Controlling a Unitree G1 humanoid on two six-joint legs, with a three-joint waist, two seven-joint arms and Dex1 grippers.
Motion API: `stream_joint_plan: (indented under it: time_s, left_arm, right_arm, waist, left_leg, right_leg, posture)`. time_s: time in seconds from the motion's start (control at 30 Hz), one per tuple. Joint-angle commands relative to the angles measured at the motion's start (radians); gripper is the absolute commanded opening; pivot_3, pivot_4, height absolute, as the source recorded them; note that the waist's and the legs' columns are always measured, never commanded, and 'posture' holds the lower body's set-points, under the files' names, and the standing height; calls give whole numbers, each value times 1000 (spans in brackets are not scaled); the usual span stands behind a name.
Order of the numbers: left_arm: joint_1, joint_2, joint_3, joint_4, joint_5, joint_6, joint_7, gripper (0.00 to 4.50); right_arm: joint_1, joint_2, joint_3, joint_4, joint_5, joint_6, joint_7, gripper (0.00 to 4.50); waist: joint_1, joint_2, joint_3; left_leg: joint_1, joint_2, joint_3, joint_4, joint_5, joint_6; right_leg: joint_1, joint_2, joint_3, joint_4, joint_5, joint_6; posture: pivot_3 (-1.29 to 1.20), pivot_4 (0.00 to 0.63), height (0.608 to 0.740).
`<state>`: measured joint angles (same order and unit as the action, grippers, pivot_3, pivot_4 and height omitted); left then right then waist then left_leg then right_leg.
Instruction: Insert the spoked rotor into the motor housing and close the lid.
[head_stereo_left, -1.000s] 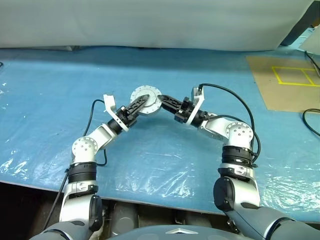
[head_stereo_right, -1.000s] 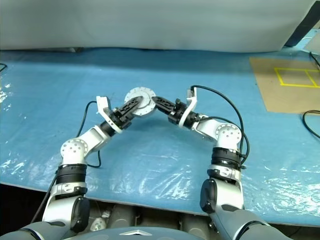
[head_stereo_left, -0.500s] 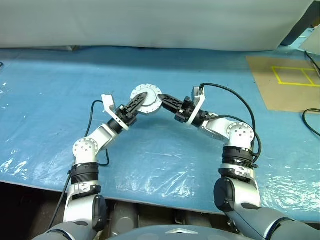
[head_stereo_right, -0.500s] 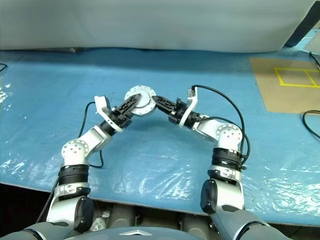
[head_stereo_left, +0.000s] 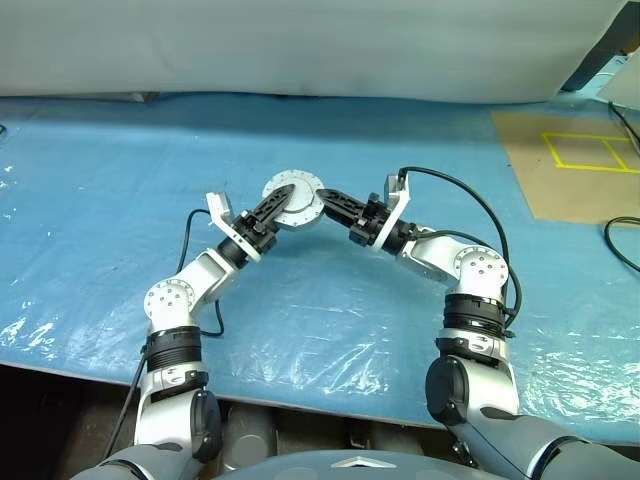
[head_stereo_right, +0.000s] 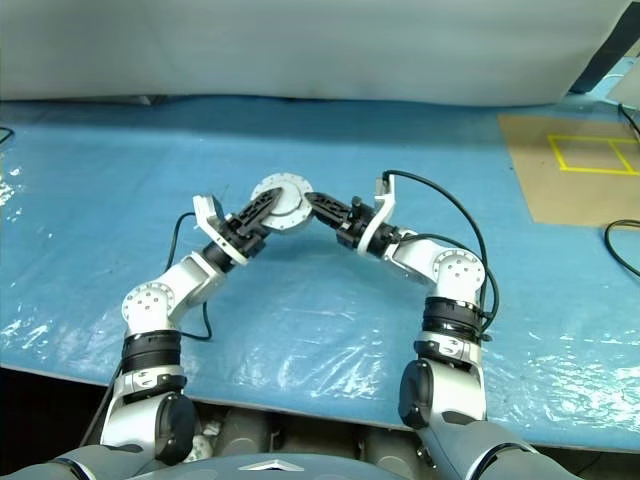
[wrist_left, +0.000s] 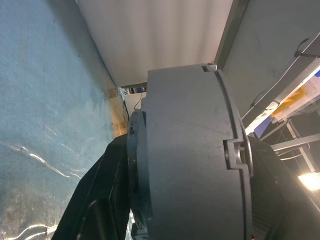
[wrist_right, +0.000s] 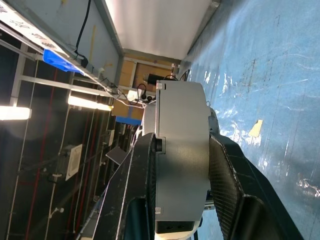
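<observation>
The motor housing (head_stereo_left: 294, 198) is held above the table (head_stereo_left: 90, 200), the left gripper (head_stereo_left: 278, 204) at its seven o'clock, the right gripper (head_stereo_left: 330, 203) at four.

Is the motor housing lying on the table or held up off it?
Held up: the motor housing sits clamped between the left gripper and right gripper, above the blue table cover.

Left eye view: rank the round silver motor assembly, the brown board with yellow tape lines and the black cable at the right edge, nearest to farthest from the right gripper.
1. The round silver motor assembly, gripped between the fingers of the right gripper, at centre.
2. The brown board with yellow tape lines, far to the right, at the back.
3. The black cable at the right edge, slightly farther out.
</observation>
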<state>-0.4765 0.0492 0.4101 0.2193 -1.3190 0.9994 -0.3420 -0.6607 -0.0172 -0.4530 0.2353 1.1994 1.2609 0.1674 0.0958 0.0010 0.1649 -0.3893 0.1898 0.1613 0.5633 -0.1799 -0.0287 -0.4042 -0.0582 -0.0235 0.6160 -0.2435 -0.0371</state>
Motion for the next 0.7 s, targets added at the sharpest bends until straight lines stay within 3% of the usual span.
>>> stream_joint_plan:
  time_s: [0.03,0.07,0.1,0.37,0.7]
  left_arm:
    - [-34,-11,-31,-50,-46,39,-24,2637]
    - [-33,-10,-29,-52,-47,35,-34,2514]
    - [-31,-7,-29,-56,-49,36,-38,2460]
    - [-35,1,-47,-57,-9,23,-25,2442]
    - [-89,47,52,-21,-23,-99,-14,2442]
  right_arm:
    - [-8,22,12,-12,38,0,-1,1135]
    - [-8,21,14,-11,37,0,-1,1135]
    - [-8,20,15,-11,37,1,0,1830]
    - [-11,3,30,-3,51,19,28,4341]
    - [22,-72,27,-9,21,-12,56,4468]
  waist:
    - [0,0,0]
    - [0,0,0]
    - [0,0,0]
    - [0,0,0]
    - [0,0,0]
  left_leg:
    - [0,0,0,0,0,0]
    - [0,0,0,0,0,0]
    - [0,0,0,0,0,0]
    - [-1,0,-2,0,0,0]
    - [-1,-1,-10,0,0,0]
  right_leg:
    - [0,0,0,0,0,0]
    - [0,0,0,0,0,0]
    - [0,0,0,0,0,0]
    - [0,0,0,0,0,0]
    - [0,0,-1,0,0,0]
  posture:
    - [0,150,740]
    - [0,150,740]
    - [0,150,740]
    - [0,150,740]
    - [0,150,740]
